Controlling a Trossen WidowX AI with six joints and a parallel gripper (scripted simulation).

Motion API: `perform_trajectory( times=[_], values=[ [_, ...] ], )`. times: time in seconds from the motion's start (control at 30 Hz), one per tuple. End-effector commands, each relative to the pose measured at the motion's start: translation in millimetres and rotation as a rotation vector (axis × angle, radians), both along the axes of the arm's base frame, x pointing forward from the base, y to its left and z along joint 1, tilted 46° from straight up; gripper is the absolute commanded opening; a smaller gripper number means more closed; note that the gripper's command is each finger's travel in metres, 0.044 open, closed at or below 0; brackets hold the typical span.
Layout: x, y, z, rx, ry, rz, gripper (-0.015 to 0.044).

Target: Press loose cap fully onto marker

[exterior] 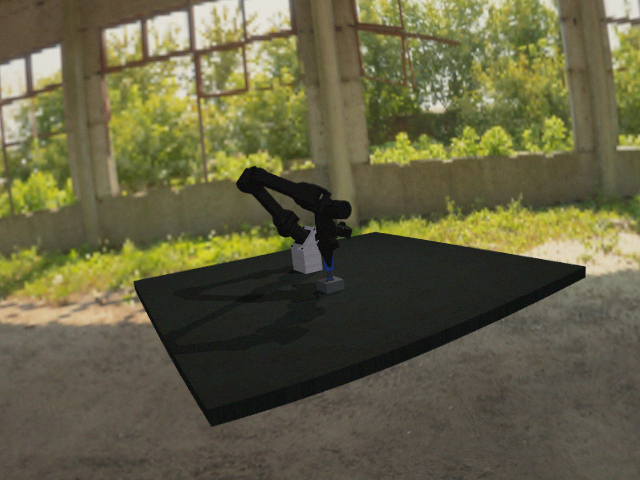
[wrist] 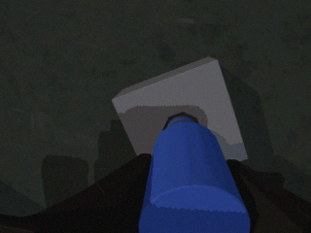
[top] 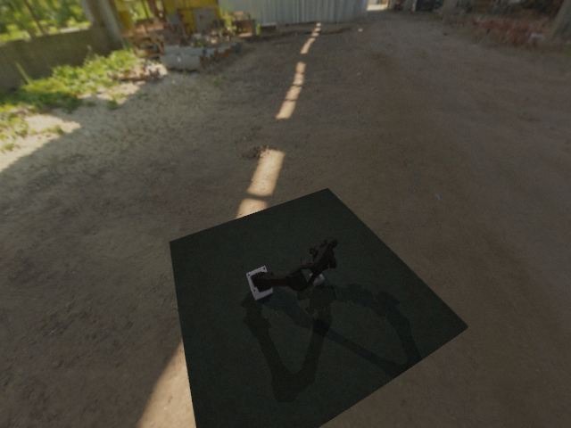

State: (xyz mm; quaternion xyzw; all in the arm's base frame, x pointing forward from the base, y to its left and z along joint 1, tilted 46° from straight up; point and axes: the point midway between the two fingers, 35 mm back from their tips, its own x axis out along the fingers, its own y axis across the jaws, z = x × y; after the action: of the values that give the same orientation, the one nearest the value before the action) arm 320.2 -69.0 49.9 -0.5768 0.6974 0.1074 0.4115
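Observation:
My gripper [wrist: 187, 166] [exterior: 328, 262] is shut on the blue cap [wrist: 194, 201] [exterior: 329, 268]. It holds the cap upright, right over the grey holder block [wrist: 194, 100] [exterior: 330, 284] [top: 319, 283]. In the wrist view the cap's lower end sits at the block's middle hole, where a dark bit of the marker [wrist: 179, 118] shows. The rest of the marker is hidden by the cap. In the top view the arm [top: 300, 276] hides the cap and the marker.
The arm's white base [exterior: 306, 255] [top: 256, 282] stands close behind the block on the dark table [exterior: 413, 310] [top: 359, 345]. The table's edges lie far from the block on all sides.

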Motion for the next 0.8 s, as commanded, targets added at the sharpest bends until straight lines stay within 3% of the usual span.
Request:
perform_trajectory(
  times=[0.0,0.53,0.77],
  values=[
    [-0.6,-5.6,-4.7,-0.006,0.003,0.002,0.0],
    [-1.4,-14.5,-12.4,-0.008,0.004,0.002,0.0],
    [-1.6,-13.7,-12.4,-0.003,0.002,-0.001,0.0184]
  ],
)
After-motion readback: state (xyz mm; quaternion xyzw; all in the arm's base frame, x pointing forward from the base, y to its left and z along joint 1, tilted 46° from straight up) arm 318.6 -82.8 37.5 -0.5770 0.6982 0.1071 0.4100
